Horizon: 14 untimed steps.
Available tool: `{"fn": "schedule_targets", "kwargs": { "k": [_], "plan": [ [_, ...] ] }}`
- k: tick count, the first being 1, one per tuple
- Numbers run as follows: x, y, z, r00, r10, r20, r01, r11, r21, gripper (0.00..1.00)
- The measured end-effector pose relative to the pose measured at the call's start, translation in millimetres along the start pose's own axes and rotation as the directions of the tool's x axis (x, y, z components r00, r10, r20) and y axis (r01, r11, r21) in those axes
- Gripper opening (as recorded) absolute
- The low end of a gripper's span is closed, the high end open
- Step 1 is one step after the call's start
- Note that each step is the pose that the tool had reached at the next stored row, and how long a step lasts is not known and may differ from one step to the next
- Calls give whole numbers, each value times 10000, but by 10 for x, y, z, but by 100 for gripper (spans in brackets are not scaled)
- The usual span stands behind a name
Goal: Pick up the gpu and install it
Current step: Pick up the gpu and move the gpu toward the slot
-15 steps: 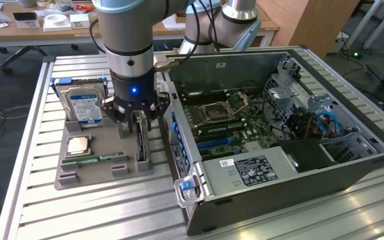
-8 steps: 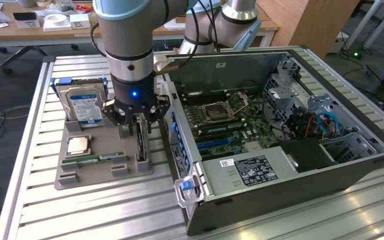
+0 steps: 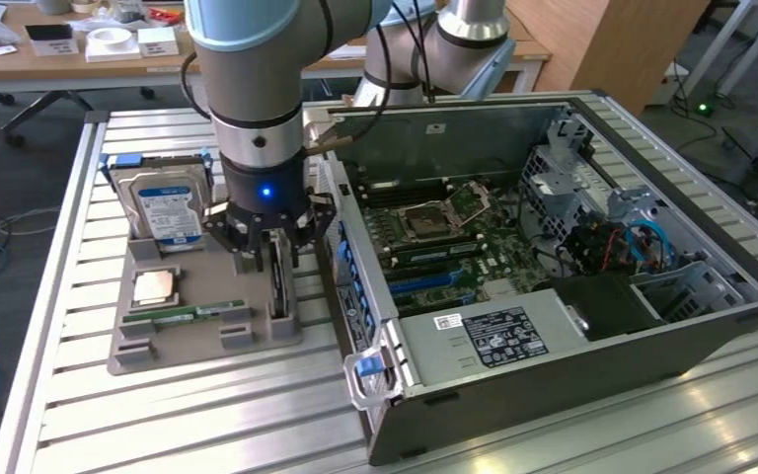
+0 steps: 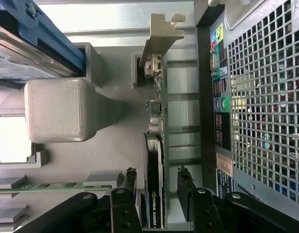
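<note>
Ext view: gripper [image 3: 264, 255] sits low over the grey holder tray [image 3: 142, 360], mid-height at the exterior view's left. Its fingers straddle the gpu [image 3: 277, 291], which stands on edge in the tray slot nearest the open PC case [image 3: 551, 395]. Tray also holds hard drive [image 3: 169, 212], CPU [image 3: 155, 286] and memory stick [image 3: 194, 314]. Case holds the motherboard [image 3: 452, 232].

Wrist view: fingers [image 4: 131, 182] are part-open, one each side of the card w/ small gaps, nothing clamped yet. Judgement: stay centred on the card, close evenly on its flat faces, and keep vertical so it won't bind in the slot.
</note>
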<state>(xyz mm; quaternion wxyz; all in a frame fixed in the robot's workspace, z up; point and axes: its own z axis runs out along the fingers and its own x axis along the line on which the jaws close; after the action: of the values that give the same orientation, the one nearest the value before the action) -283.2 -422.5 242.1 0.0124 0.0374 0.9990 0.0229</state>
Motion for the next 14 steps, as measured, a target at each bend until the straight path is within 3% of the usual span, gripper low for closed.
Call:
{"fn": "schedule_targets", "kwargs": {
  "k": [14],
  "plan": [
    [15,64,79,10000,11,1,-11,10000,0,47]
  ]
}}
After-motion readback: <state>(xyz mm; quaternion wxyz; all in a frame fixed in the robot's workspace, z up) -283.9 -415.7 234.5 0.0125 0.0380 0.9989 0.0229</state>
